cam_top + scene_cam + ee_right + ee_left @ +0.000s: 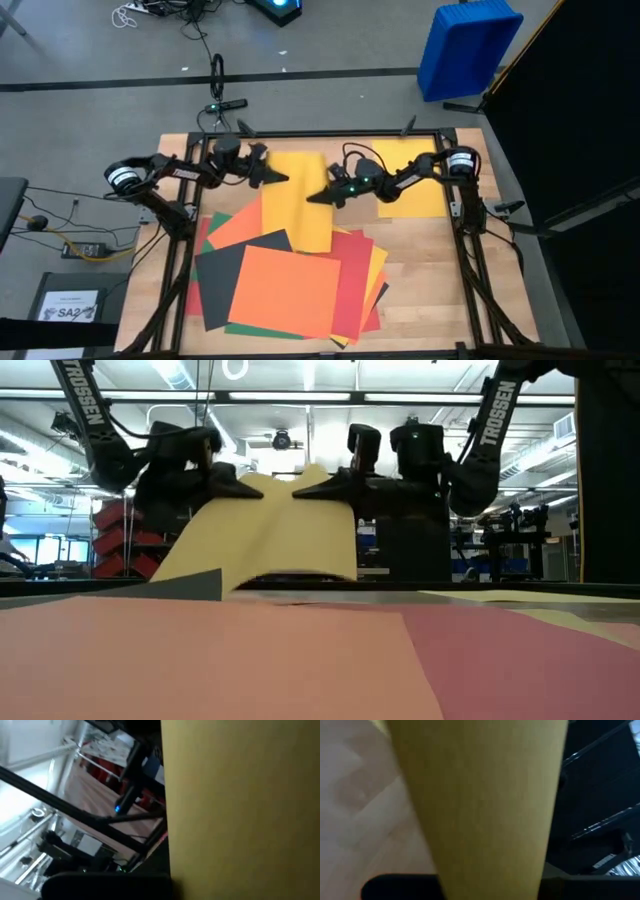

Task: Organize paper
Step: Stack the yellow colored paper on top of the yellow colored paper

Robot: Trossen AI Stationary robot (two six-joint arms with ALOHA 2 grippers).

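Both grippers, left [280, 178] and right [314, 198], pinched one yellow sheet [297, 210] (12 o'clock); the pile [290, 285] at 6 o'clock was unsorted.

Lifted yellow sheet [296, 200] spans the gap between left gripper [281, 178] and right gripper [312, 198]; both pinch its edges, so no passage between them. Pile of coloured sheets [290, 285] covers the near half of the table [430, 270]. Bare wood is free on the right side. Second yellow sheet [415, 185] lies flat under the right arm.
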